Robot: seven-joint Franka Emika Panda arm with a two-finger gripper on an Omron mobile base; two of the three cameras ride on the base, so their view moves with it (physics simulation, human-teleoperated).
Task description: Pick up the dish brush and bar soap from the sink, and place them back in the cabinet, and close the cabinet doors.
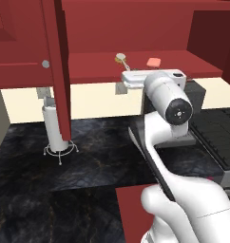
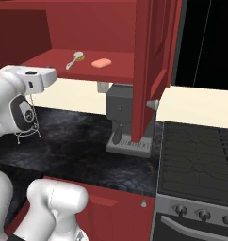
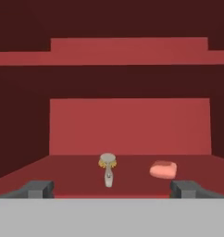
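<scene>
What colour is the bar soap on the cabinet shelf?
Salmon-orange; the bar soap shows best in the right base view.

The red shelf (image 1: 98, 66) of the open cabinet (image 2: 87, 23) carries two things. The dish brush (image 2: 75, 60) lies flat on it, its whitish head toward the far back wall and its thin pale handle pointing toward the near front edge. The bar soap (image 2: 101, 63), a salmon-orange rounded block, lies flat to the right of the brush, near it but apart.

Below, the black marble-look counter (image 1: 102, 142) carries a white paper towel roll upright on a wire holder (image 1: 57, 128) at the left, and a grey coffee machine (image 2: 123, 122) farther right, against the far wall.
</scene>
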